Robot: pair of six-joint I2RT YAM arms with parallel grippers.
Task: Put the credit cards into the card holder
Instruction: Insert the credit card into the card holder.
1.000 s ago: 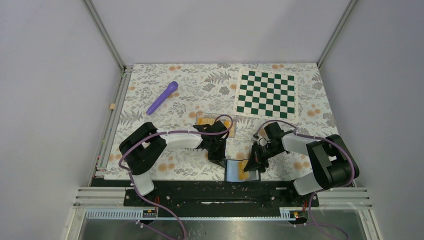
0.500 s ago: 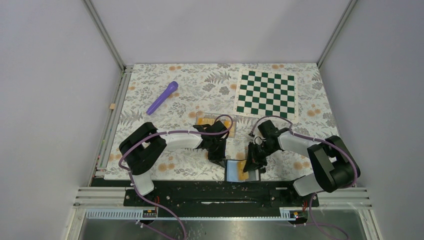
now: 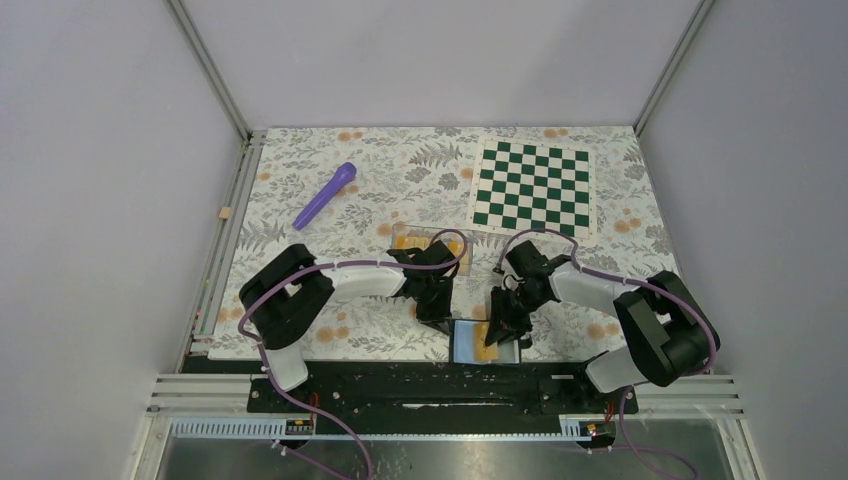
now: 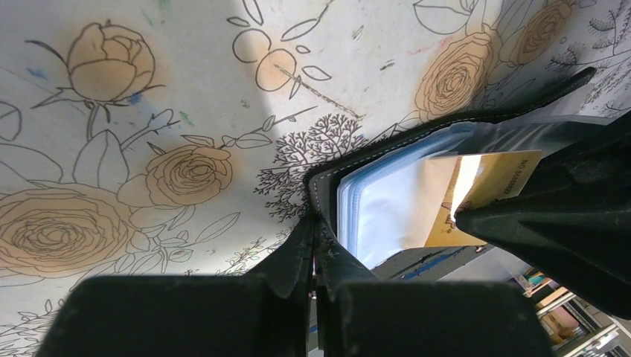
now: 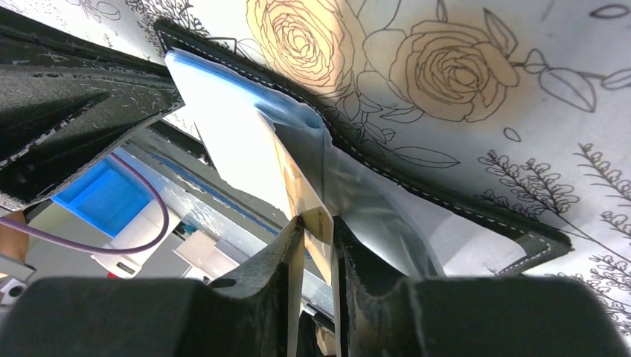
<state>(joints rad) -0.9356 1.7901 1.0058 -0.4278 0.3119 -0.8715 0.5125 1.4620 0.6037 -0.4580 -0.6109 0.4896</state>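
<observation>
1. Grey plain walls closed the cell on three sides, w/ alu frame posts at the back corners. A floral-print cloth (image 3: 400, 180) covered the table.
2. Other items on the cloth: a green-and-white chequered mat (image 3: 532, 187) at far right and a purple pen-like stick (image 3: 325, 195) at far left. A clear box (image 3: 425, 241) lay just beyond the left arm's wrist, w/ orange showing inside.
3. The card holder (image 3: 466, 342) lay at the near edge of the table, approx. centre, between the two grippers.
4. Holder appearance: black cover w/ pale stitching along the rim, lying open. The pale blue-grey lining and clear sleeves faced up (left wrist view).
5. One orange-yellow credit card (image 5: 298, 186) stood tilted, its lower end down among the sleeves on the holder's right half. Small dark print ran along one edge but was not legible.
6. Left gripper (image 4: 314, 230): fingers drawn almost together, pinching the black cover edge on the holder's left side.
7. Right gripper (image 5: 316, 223): gap narrow, w/ the card's upper end loose between the two fingers, directly over the open holder.
</observation>
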